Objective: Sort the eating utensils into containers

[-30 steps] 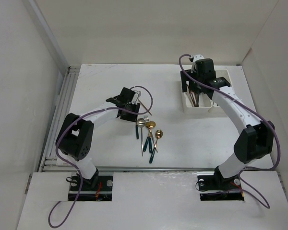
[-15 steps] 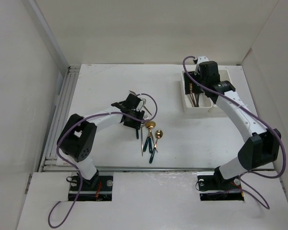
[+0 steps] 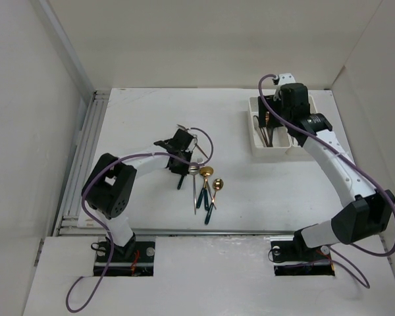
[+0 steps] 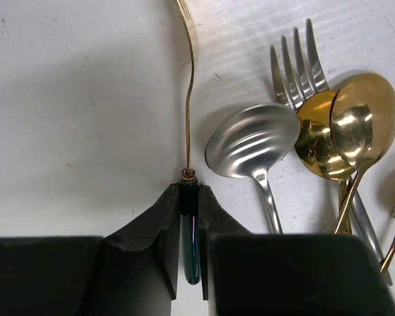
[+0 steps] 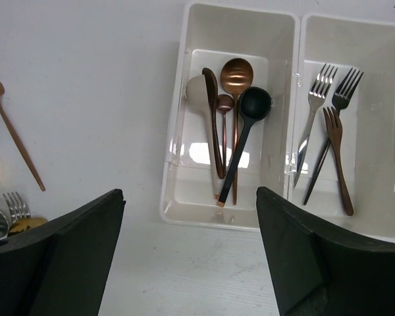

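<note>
From above, the left end effector (image 3: 182, 163) sits low over the surface (image 3: 138, 118), with the loose pile of utensils (image 3: 205, 187) just beside its tip on the side toward the other arm, while the right end effector (image 3: 280, 116) hangs over the white tray (image 3: 271, 151) at the far side. In the left wrist view the left end effector (image 4: 189, 197) is clenched on the dark green handle of a green-handled utensil (image 4: 189, 131), whose thin gold neck runs straight ahead of the fingers (image 4: 159, 224); its head is cut off by the top edge, so whether it is a fork or a spoon cannot be told. Ahead and to one side lie a silver spoon (image 4: 250, 141), a silver fork (image 4: 296, 59) and two overlapping gold spoons (image 4: 355, 112). In the right wrist view the right end effector (image 5: 191, 257) is spread wide and holds nothing, and the tray (image 5: 240, 9) lies just ahead of it: one compartment holds the sorted spoons (image 5: 234, 105) in cream, wood-brown, copper and black, the other three sorted forks (image 5: 329, 118). A copper utensil (image 5: 13, 138) lies on the surface well off to the side
</note>
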